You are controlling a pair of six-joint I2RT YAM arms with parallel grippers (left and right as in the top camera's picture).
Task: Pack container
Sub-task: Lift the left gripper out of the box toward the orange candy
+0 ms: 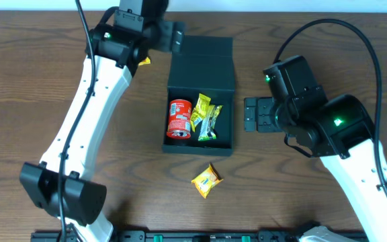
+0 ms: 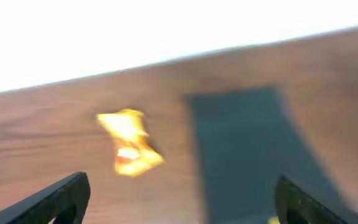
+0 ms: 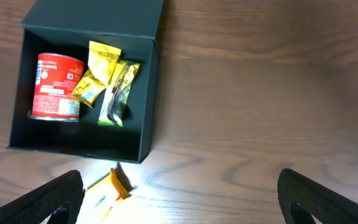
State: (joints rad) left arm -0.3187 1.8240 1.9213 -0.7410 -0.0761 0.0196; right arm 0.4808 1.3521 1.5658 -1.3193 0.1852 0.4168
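Dark teal container [image 1: 226, 124] lies lengthwise front-to-back, lid flap [image 1: 201, 62] rearward.

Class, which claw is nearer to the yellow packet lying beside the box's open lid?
Left. The left claw is right beside the yellow packet; the right claw is across the box from it, on the opposite side.
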